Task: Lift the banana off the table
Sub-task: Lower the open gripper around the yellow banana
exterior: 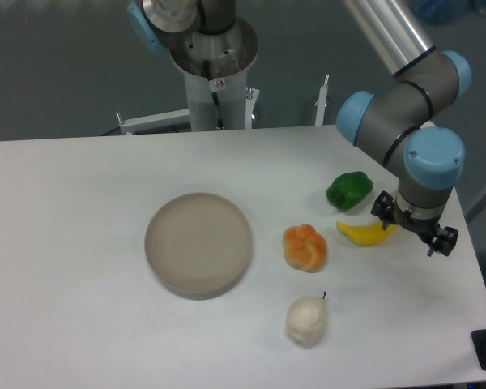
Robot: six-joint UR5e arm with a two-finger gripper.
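You're in the approach: gripper [413, 228] hangs w/ fingers apart, holding nothing, at the right end of the banana [363, 233] near the counter's [81, 243] right edge. Next: centre over it, lower, close.

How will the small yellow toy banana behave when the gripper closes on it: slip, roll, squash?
The small curved yellow toy banana looks smooth and moulded, so probably stiff, not squashy. Its glossy, tapering form may squirt sideways if the black two-finger gripper pinches near an end. Lying flat on the white table, the curve probably makes it pivot rather than roll if nudged.
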